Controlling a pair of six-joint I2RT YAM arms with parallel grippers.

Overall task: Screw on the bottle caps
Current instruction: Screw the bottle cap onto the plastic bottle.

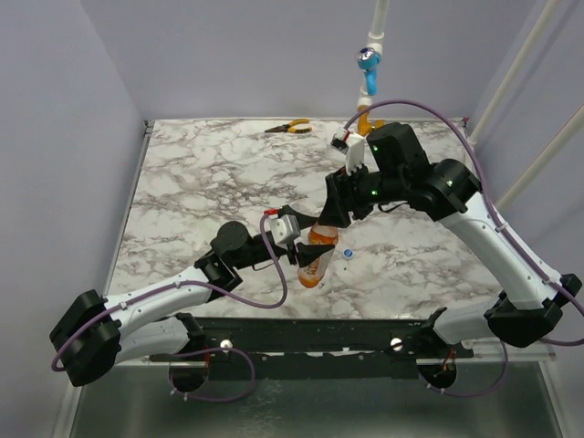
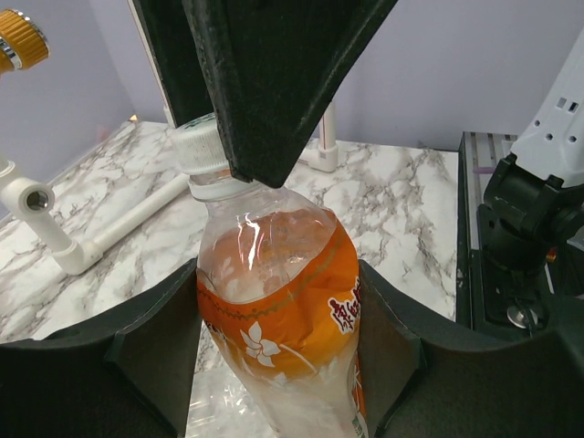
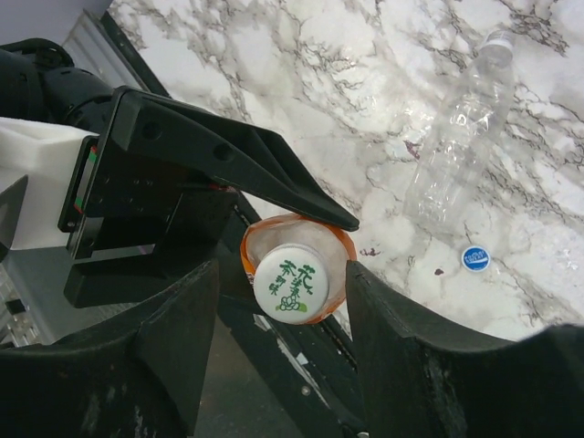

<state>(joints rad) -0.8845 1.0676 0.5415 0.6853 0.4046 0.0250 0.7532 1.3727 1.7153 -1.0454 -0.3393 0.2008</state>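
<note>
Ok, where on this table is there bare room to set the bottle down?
Widest bare stretch: the left half of the table, between the pliers at the back and the left arm. A smaller patch lies between the blue cap and the right forearm. The centre is crowded: left gripper and right gripper meet at the bottle.

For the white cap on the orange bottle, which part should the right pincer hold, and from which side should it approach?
Take the white cap by its ribbed side wall, across its width, coming from the cap end along the axis of the bottle. The left pincer clamps the body, so only that end is free, and the round cap turns about that axis.
</note>
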